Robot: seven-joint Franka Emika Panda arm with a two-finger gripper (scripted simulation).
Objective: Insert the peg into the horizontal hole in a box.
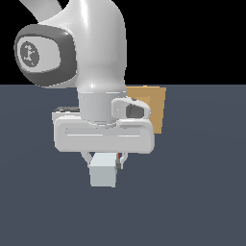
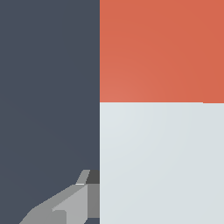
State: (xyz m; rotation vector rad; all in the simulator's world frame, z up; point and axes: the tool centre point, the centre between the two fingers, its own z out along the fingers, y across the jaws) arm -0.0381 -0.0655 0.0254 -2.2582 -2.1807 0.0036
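The peg (image 1: 103,176) shows its pale grey-white end toward the exterior camera, held up off the dark floor. My gripper (image 1: 104,161) is shut on the peg, its fingers pressed against both sides. In the wrist view the peg (image 2: 162,162) fills the right half of the picture, pale grey-white on one half and red-orange (image 2: 162,50) on the other, with one grey finger (image 2: 72,203) against its edge. The tan box (image 1: 153,108) stands behind the arm on the exterior view's right, mostly covered by the wrist. The horizontal hole is hidden.
The dark grey-blue floor (image 1: 202,192) spreads all around. The arm's white wrist and hand (image 1: 103,129) block the middle of the exterior view.
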